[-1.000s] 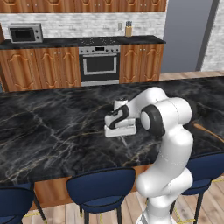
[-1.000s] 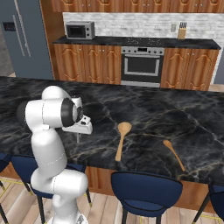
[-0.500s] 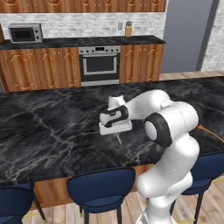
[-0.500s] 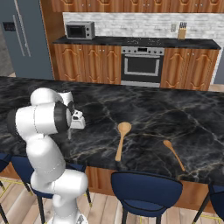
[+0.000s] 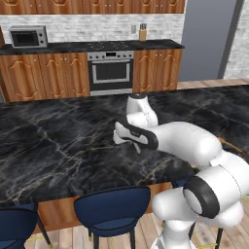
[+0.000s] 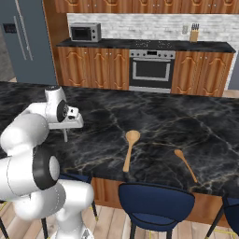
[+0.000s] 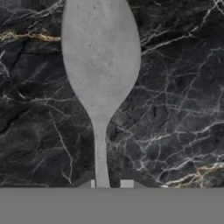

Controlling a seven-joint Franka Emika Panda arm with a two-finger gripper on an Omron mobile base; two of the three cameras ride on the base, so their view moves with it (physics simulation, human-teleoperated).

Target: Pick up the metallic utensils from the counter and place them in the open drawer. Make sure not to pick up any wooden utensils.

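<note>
over the black marble counter with gold veins (image 5: 58, 146), the two-finger gripper (image 7: 109, 183) was closed on the slim handle of the silver-grey metal spoon (image 7: 100, 65), held clear of the slab. such a thin handle might have slipped free or swung during the carry to the drawer.

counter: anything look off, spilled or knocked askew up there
Nothing stands out. The counter shows no spill or damage. Two wooden spoons lie flat near its front edge, untouched. The gripper holds a metal spoon by its handle above the marble.
</note>
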